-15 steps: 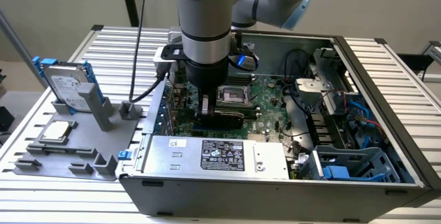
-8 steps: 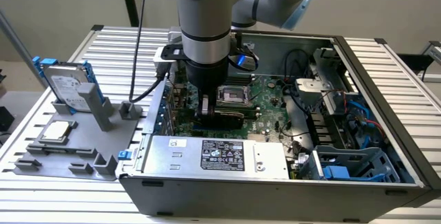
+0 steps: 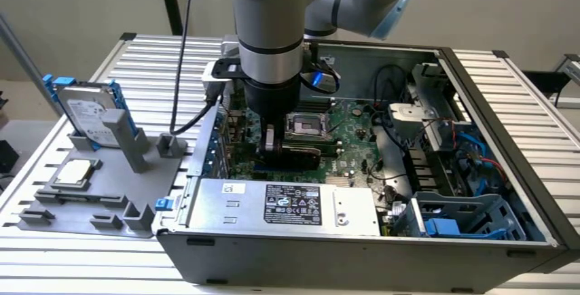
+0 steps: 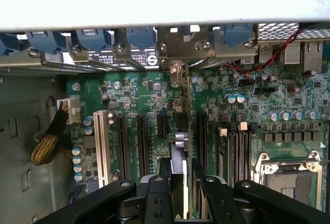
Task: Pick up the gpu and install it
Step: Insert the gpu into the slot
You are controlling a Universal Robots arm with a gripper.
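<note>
Gpu (image 4: 179, 175) sits edge-on between my gripper (image 4: 180, 195) fingers, which are part closed on it. I am on the install step, just above the motherboard (image 4: 134, 95). Next I must let go of it in its slot.
</note>
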